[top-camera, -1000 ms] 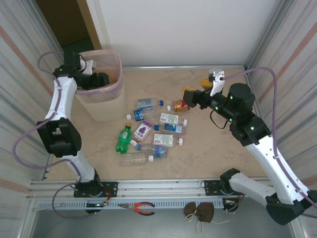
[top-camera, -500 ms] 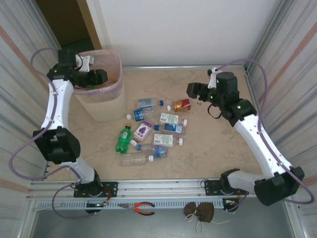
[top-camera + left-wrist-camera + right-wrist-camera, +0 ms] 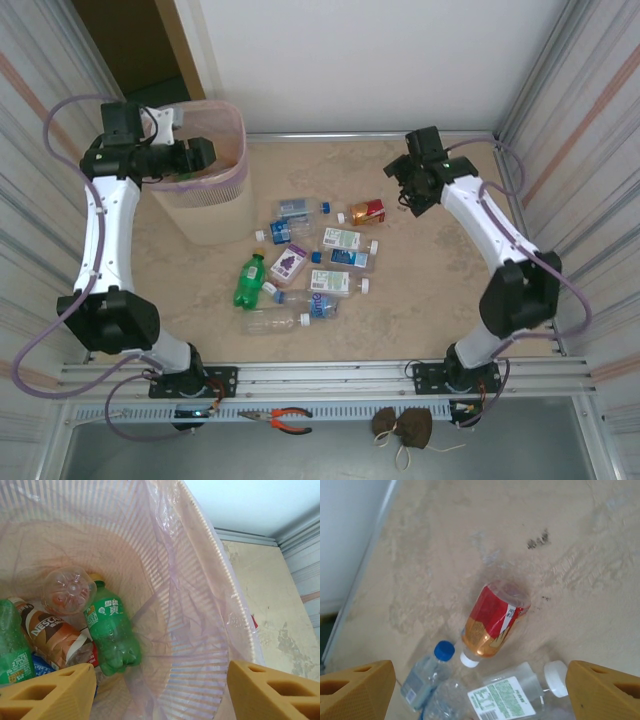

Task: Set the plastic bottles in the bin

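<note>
The left end effector hangs over the open mouth of the bin. The bin stands at the far left of the table, with a pink liner folded over its rim. The right end effector hovers above the table, near an orange-brown bottle with a red label. Closer to the arms lies a loose cluster: a green bottle, a purple-labelled bottle and several clear bottles with blue or white caps. Orange-handled pliers rest on the front rail.

The right arm has moved down, lowering its jaws near the red-labelled bottle.
</note>
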### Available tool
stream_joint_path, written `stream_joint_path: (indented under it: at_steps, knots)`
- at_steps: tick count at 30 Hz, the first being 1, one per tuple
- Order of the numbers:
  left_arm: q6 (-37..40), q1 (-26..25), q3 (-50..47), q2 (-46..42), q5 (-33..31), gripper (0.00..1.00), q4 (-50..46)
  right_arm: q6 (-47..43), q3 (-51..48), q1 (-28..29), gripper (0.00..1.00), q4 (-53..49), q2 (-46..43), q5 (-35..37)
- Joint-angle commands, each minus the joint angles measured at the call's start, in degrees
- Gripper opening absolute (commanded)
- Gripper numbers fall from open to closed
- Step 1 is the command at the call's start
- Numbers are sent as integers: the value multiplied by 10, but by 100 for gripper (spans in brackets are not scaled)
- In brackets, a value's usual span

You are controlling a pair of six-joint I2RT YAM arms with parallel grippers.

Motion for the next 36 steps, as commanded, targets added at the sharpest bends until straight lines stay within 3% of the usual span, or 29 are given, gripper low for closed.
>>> stream_joint_path:
  at_steps: [1, 12, 21, 36]
  knots:
    - [-7, -4, -12, -25, 18, 70, 15, 114, 52, 4, 88, -86, 62, 6]
    - [-9, -9, -18, -29, 27, 70, 24, 178, 165, 9, 94, -103, 224, -24]
    - [-5, -15, -19, -26, 28, 70, 25, 226, 195, 11, 91, -98, 307, -70]
    - [7, -18, -12, -27, 26, 70, 12, 260, 184, 5, 68, -74, 348, -89]
